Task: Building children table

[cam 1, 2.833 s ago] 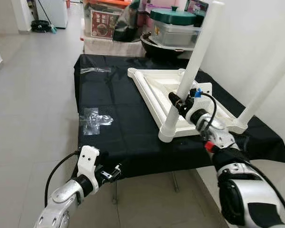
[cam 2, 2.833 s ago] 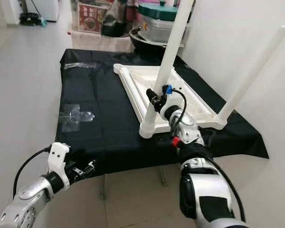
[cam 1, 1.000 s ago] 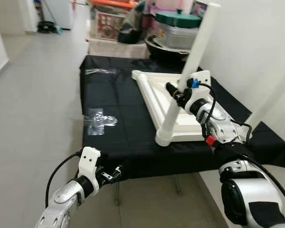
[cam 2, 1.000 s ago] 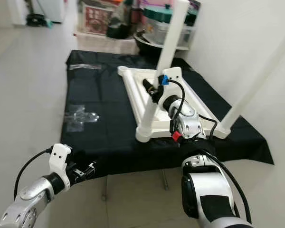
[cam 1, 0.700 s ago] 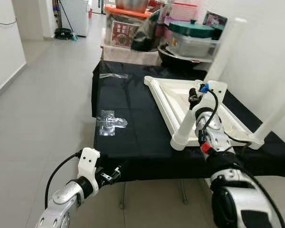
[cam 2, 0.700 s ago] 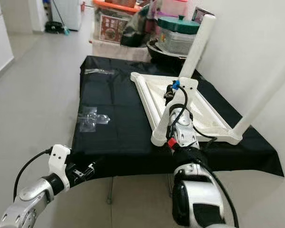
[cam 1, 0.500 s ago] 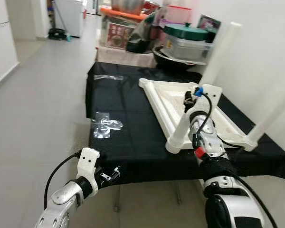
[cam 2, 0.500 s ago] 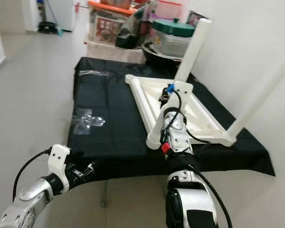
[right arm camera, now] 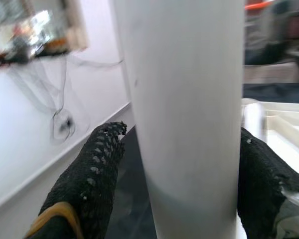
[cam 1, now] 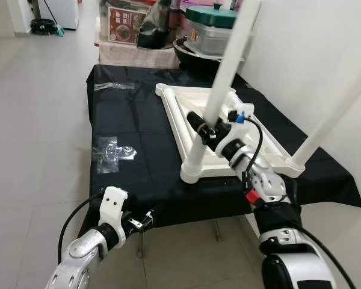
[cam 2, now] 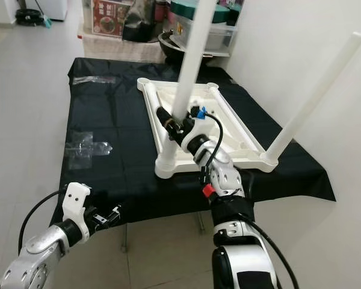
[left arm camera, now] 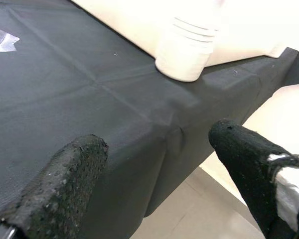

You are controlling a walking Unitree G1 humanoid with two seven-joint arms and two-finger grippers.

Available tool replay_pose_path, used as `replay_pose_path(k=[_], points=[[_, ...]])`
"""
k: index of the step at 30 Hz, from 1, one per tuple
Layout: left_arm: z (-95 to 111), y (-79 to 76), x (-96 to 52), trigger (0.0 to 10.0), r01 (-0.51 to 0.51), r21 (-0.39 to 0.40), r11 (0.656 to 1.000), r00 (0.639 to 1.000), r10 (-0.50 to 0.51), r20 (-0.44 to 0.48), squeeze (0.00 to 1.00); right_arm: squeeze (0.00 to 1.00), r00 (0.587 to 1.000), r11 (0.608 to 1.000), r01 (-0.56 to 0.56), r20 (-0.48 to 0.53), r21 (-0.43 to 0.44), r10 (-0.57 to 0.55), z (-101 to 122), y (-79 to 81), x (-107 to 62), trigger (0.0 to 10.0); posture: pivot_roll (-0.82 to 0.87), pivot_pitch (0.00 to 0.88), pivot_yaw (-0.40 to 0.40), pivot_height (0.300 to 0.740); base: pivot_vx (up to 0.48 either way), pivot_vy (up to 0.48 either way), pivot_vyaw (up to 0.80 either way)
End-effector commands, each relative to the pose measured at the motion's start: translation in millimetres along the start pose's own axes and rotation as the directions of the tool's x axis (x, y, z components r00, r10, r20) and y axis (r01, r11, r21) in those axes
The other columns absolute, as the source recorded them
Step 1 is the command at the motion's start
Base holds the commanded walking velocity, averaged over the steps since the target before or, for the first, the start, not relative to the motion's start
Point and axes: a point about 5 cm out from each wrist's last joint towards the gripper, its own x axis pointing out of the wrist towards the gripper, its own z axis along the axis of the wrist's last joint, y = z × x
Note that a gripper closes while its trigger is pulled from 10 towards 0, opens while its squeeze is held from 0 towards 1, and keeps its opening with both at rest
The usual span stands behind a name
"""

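A white children's table [cam 1: 228,129] lies upside down on a black cloth [cam 1: 138,126] that covers the tabletop [cam 1: 168,205]. Two white legs stand up from its underside: the near leg [cam 1: 213,102] at the near left corner, tilted slightly to the right, and a second leg [cam 1: 334,114] at the near right corner, leaning toward the right wall [cam 1: 313,54].

The right end effector [cam 1: 203,128] is open around the near leg a little above its socket; the right wrist view shows one black finger [right arm camera: 97,169] on each side of the white tube, with a gap between the left finger and the tube. The left end effector [cam 1: 141,221] hangs low at the near left edge of the tabletop, off the cloth; in the left wrist view its two fingers [left arm camera: 65,184] are spread apart with nothing between them, looking across the cloth toward the leg's base.

Clear tape is stuck on the cloth in two places: one [cam 1: 113,149] at the left, well apart from the children's table, another [cam 1: 113,87] at the far left corner. Beyond the far edge stand a grey container with a green lid [cam 1: 213,27], a dark pan [cam 1: 195,54] and a box with a red printed label [cam 1: 125,25]; its writing is too small to read. The floor [cam 1: 30,120] is of pale grey tiles.
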Motion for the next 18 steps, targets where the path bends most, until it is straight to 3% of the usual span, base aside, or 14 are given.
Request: replay_pose_path(k=[1,7,8,10,11,13,14,16,17,18], points=[[-2,-3.7,2.3,10.0,0.010,0.004,1.000,1.000,-0.010,-0.004,0.00,0.00,0.999,0.999,-0.034,-0.033,-0.025,0.033,-1,-4.0,0.9,10.0,0.06,0.000,-0.169,0.740,0.000,0.000,0.00],[-3,-3.9,0.8,10.0,0.006,0.006,1.000,1.000,-0.006,-0.008,0.00,0.00,0.997,1.000,0.010,-0.073,-0.022,-0.012,-7,-14.9,-0.5,10.0,0.07,0.000,-0.173,0.740,0.000,0.000,0.00],[-4,-3.3,0.0,10.0,0.004,0.006,1.000,1.000,-0.004,-0.009,0.00,0.00,0.997,1.000,0.000,-0.079,-0.019,-0.002,-9,-13.2,-1.3,1.0,0.07,0.000,-0.173,0.740,0.000,0.000,0.00],[-4,-2.9,-0.4,10.0,0.003,0.006,1.000,1.000,-0.003,-0.011,0.00,0.00,0.997,1.000,-0.012,-0.083,-0.016,0.010,-11,-11.8,-2.2,1.0,0.07,0.000,-0.173,0.740,0.000,0.000,0.00],[-4,-2.8,-0.5,10.0,0.004,0.007,1.000,1.000,-0.004,-0.011,0.00,0.00,0.994,0.999,0.046,-0.097,-0.014,-0.047,-15,-14.9,-2.8,0.0,0.07,0.000,-0.169,0.740,0.000,0.000,0.00],[-4,-2.8,-0.5,10.0,0.004,0.007,1.000,1.000,-0.004,-0.011,0.00,0.00,0.994,0.999,0.046,-0.097,-0.014,-0.047,-15,-14.9,-2.8,0.0,0.07,0.000,-0.169,0.740,0.000,0.000,0.00],[-4,-3.1,0.1,10.0,0.005,0.008,1.000,1.000,-0.005,-0.011,0.00,0.00,0.982,0.987,0.163,-0.101,-0.002,-0.162,-19,-22.8,-4.2,0.0,0.07,0.000,-0.170,0.740,0.000,0.000,0.00],[-4,-3.1,0.1,10.0,0.005,0.008,1.000,1.000,-0.005,-0.011,0.00,0.00,0.982,0.987,0.163,-0.101,-0.002,-0.162,-19,-22.8,-4.2,0.0,0.07,0.000,-0.170,0.740,0.000,0.000,0.00],[-3,-3.5,0.9,10.0,0.006,0.009,1.000,1.000,-0.006,-0.010,0.00,0.00,0.925,0.930,0.369,-0.098,-0.006,-0.368,-23,-36.8,-9.5,0.0,0.07,0.000,-0.169,0.740,0.000,0.000,0.00],[-3,-3.9,1.6,10.0,0.008,0.011,1.000,1.000,-0.007,-0.009,0.00,0.00,0.809,0.814,0.580,-0.109,-0.009,-0.578,-34,-48.7,-22.1,0.0,0.07,0.000,-0.171,0.740,0.000,0.000,0.00]])
